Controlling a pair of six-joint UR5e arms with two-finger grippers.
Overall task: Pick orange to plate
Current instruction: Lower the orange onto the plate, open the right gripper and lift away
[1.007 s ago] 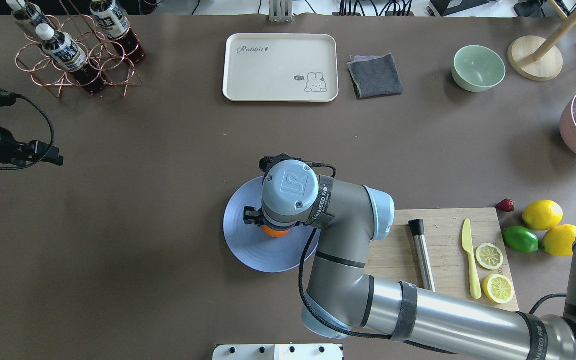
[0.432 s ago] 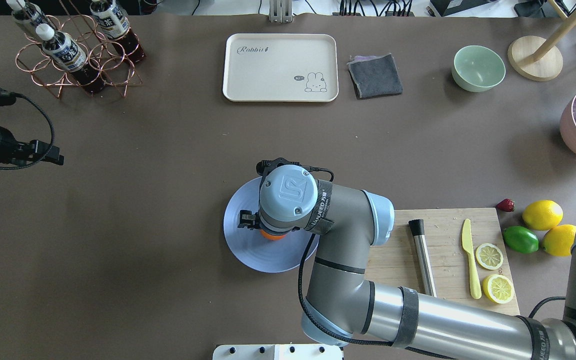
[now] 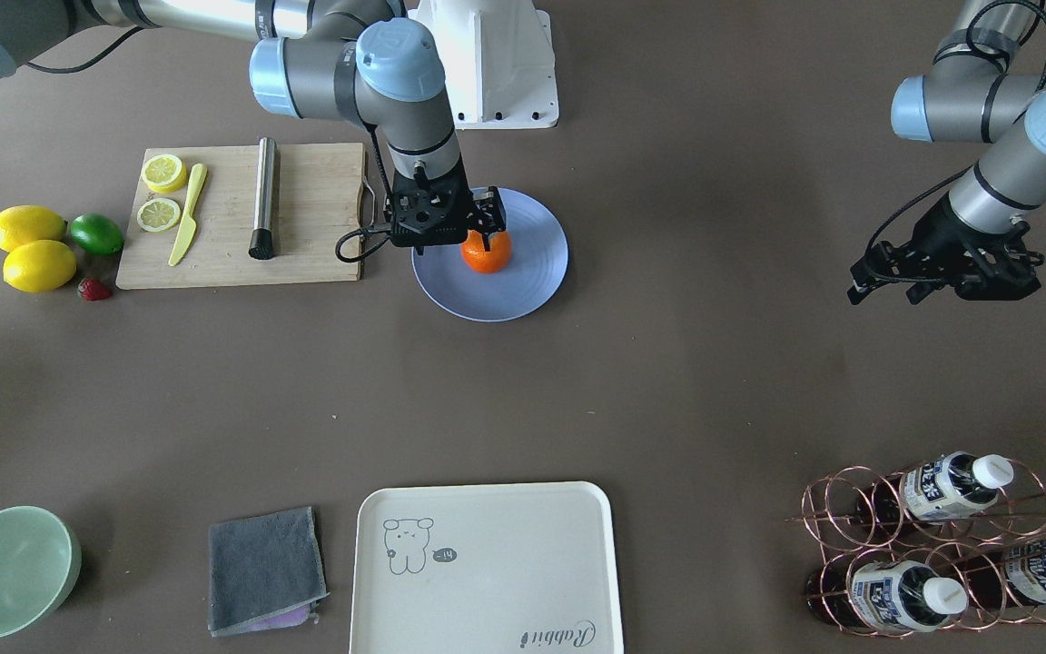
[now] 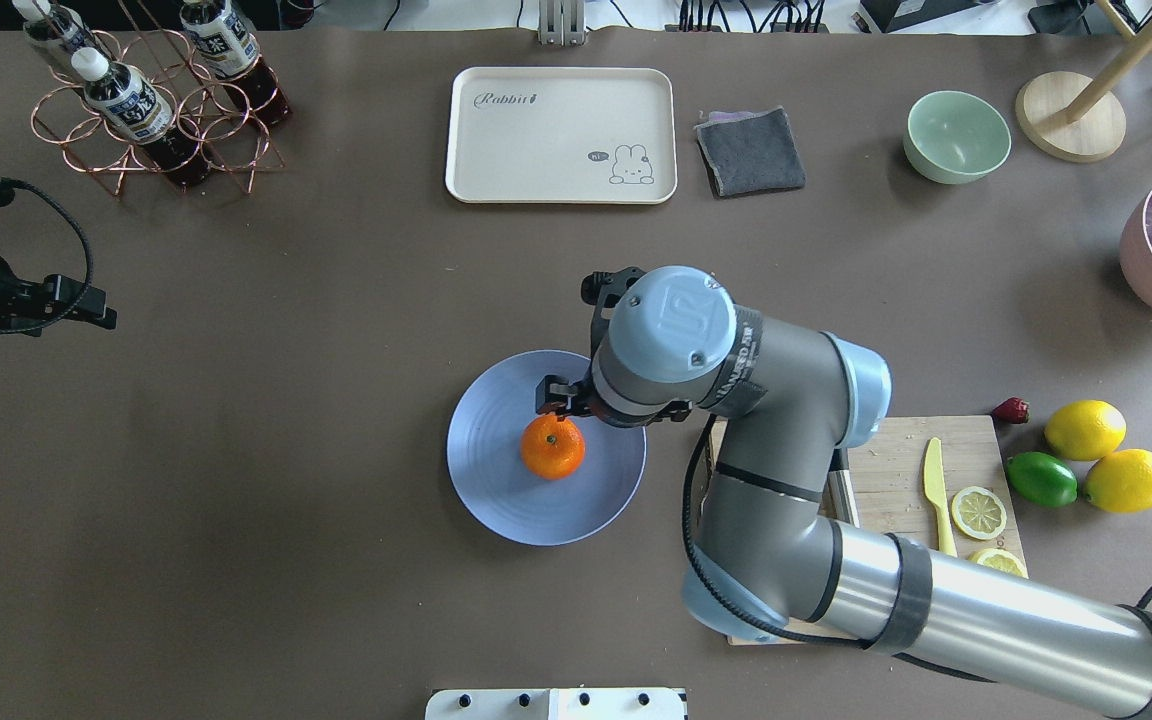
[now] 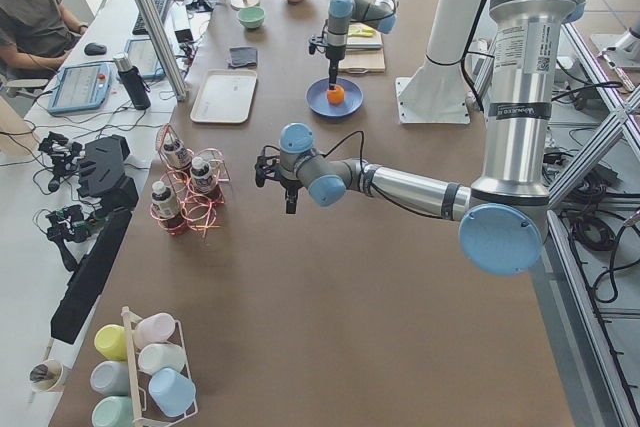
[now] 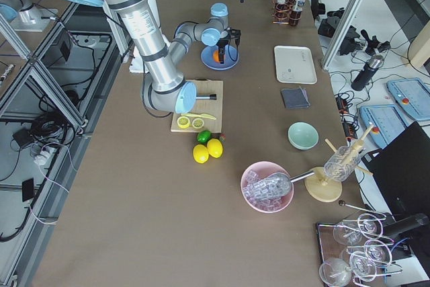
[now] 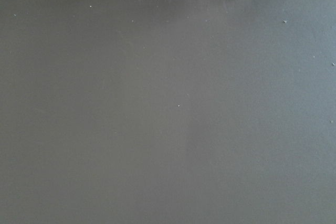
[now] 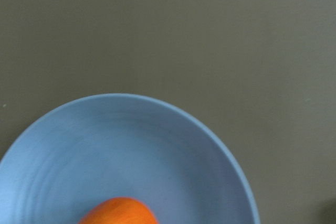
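Observation:
The orange (image 4: 552,447) rests near the middle of the pale blue plate (image 4: 486,450), its stem dot facing up. My right gripper (image 4: 558,396) hangs open just above and behind the fruit, holding nothing. From the front, the open right gripper (image 3: 484,225) stands over the top of the orange (image 3: 487,253) on the plate (image 3: 532,263). The right wrist view catches the orange's top (image 8: 119,212), much of the plate and bare table. My left gripper (image 4: 76,305) hovers open and empty over bare table at the far left.
A wooden cutting board (image 4: 896,440) with a yellow knife, lemon halves and a metal muddler lies right of the plate. Lemons (image 4: 1084,429) and a lime (image 4: 1041,479) sit beyond it. Cream tray (image 4: 561,135), grey cloth, green bowl (image 4: 956,136) and bottle rack (image 4: 151,100) line the far edge.
My right gripper has let go of the orange and lifted away toward the right and far side, so the orange lies uncovered on the plate. The left arm drifted slightly left.

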